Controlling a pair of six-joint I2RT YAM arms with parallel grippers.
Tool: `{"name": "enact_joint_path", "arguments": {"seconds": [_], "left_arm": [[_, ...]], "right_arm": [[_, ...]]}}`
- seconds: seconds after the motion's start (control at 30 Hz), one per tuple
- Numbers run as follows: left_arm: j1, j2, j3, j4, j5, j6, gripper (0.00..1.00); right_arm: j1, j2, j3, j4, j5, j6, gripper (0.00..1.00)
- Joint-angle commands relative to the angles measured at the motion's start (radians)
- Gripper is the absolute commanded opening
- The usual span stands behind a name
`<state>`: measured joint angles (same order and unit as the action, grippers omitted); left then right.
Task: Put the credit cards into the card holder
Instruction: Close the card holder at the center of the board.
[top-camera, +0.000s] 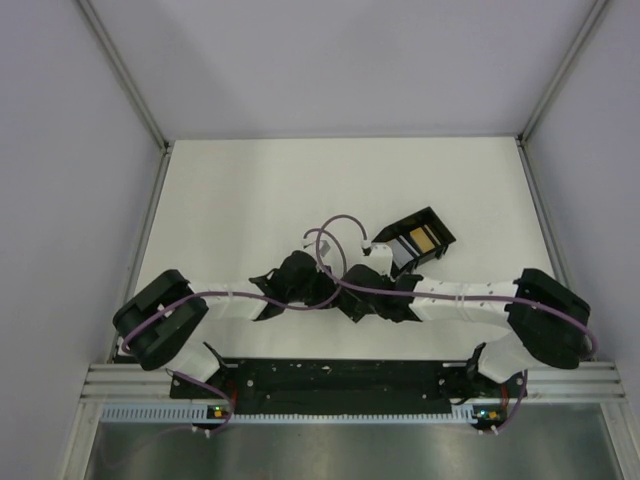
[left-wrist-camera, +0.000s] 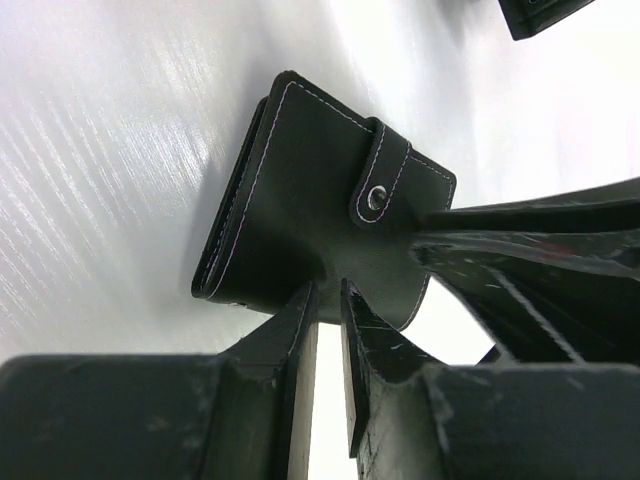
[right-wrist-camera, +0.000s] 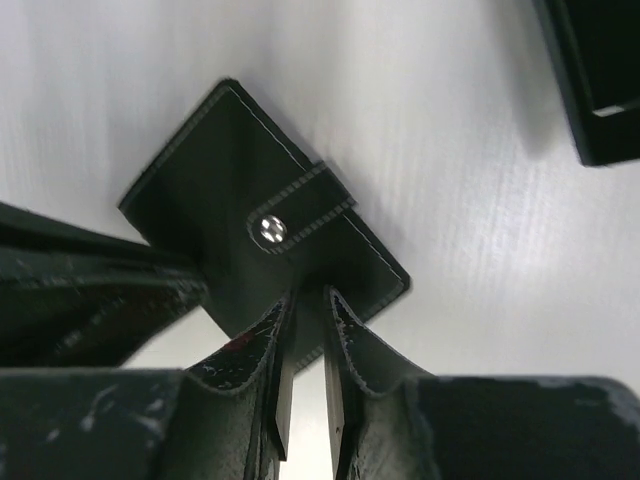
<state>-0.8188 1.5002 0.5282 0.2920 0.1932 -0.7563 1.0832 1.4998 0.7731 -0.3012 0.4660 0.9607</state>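
We hold the card holder (left-wrist-camera: 310, 190) near the middle of the table (top-camera: 230, 200). The left gripper (left-wrist-camera: 325, 310) pinches one edge; the right gripper (right-wrist-camera: 305, 310) straddles another, grip unclear. Its snap strap (right-wrist-camera: 300, 215) is fastened, so undoing it comes next, we judge.

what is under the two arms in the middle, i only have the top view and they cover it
Observer: A small black card holder with white stitching. The left fingers pinch one edge, and another edge sits between the right fingers.
Operator: is it open yet
Observer: No. The strap lies across the front, fastened by its metal snap.
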Motion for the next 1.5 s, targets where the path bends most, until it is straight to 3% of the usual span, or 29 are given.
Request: {"name": "enact_joint_path", "arguments": {"seconds": [0.0,0.2,0.3,0.63,0.87,1.2,1.47], "left_arm": [[0.001,-0.024,0.016,-0.013,-0.029,0.025,0.22],[0.001,-0.038,0.016,-0.011,-0.028,0.025,0.27],[0.001,-0.038,0.015,-0.005,-0.018,0.018,0.31],[0.000,-0.058,0.007,-0.004,-0.001,0.012,0.41],[-0.002,-0.074,0.003,-0.030,-0.009,0.015,0.45],[0.000,-0.144,-0.033,-0.188,-0.179,-0.003,0.50],[0.000,-0.081,-0.020,-0.105,-0.109,-0.006,0.53]], "right_arm": [[-0.015,-0.134,-0.012,-0.133,-0.027,-0.091,0.19],[-0.083,-0.158,-0.014,-0.110,-0.072,-0.163,0.26],[-0.095,-0.147,-0.017,-0.056,-0.121,-0.188,0.34],[-0.131,-0.046,0.011,0.036,-0.194,-0.208,0.45],[-0.143,-0.020,0.002,0.057,-0.234,-0.226,0.47],[-0.149,-0.023,-0.077,0.076,-0.280,-0.155,0.47],[-0.109,-0.038,-0.095,0.122,-0.316,-0.132,0.47]]}}
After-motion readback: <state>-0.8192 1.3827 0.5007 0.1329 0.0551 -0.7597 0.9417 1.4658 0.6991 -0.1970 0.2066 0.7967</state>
